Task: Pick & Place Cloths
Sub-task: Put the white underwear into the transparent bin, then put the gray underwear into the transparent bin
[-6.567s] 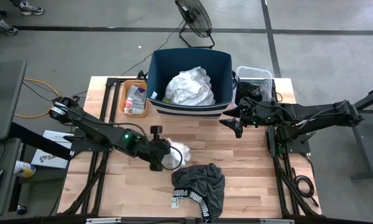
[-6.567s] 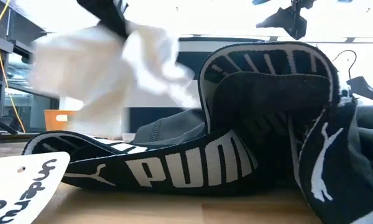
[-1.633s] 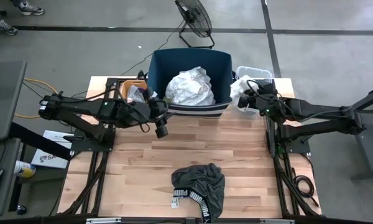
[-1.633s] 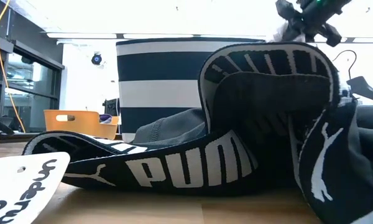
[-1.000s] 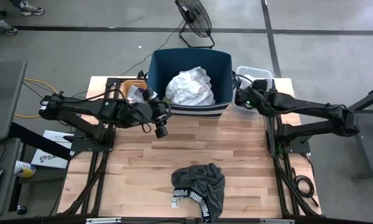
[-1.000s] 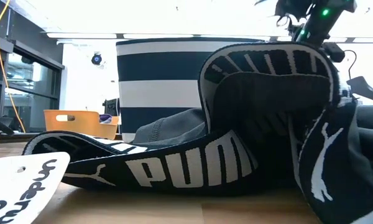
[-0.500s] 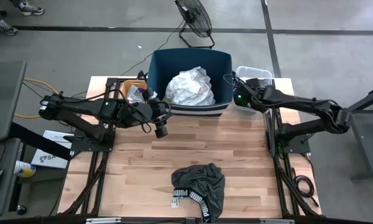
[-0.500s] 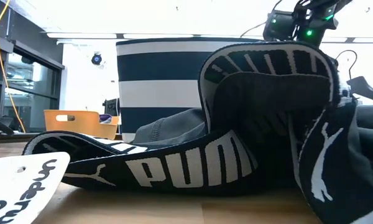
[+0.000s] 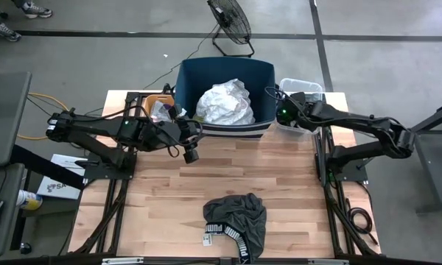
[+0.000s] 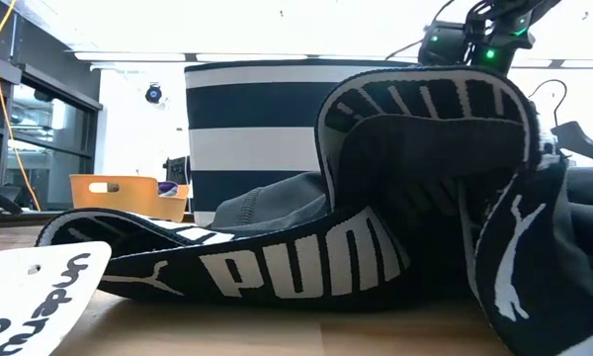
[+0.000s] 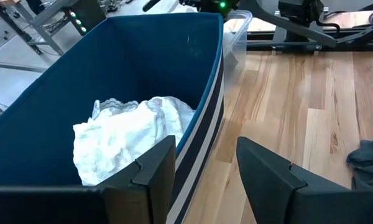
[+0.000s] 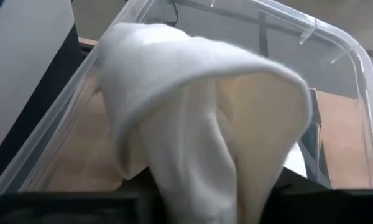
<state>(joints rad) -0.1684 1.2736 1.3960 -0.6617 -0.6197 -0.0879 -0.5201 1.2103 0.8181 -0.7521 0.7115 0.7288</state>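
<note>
Dark grey shorts (image 9: 237,219) with a lettered waistband lie bunched on the table's near middle and fill the low view (image 10: 376,218). White cloths (image 9: 226,103) are piled inside the navy bin (image 9: 228,129); the left wrist view also shows them (image 11: 133,134). My left gripper (image 9: 191,153) is open and hovers at the bin's near left corner, its fingers astride the bin's near wall (image 11: 205,149). My right gripper (image 9: 280,115) sits between the bin's right wall and the clear box (image 9: 311,85), opening to let go of a white cloth (image 12: 205,112). The white cloth bulges up in a rounded fold (image 12: 236,81) right in front of the wrist camera and hides the fingers. Which part of the cloth it held cannot be told. The cloth hangs over the clear box's rim (image 12: 336,50).
A small orange tray (image 9: 158,114) with small items stands left of the bin. A paper tag (image 10: 30,297) lies by the shorts' waistband. Bare wood stretches between the bin and the shorts. A floor fan stands beyond the table's far edge.
My right gripper has moved toward the table's far side, from in front of the clear box to between it and the bin's right wall. My left arm has risen to the bin's near left corner and opened its gripper; the shorts have kept still.
</note>
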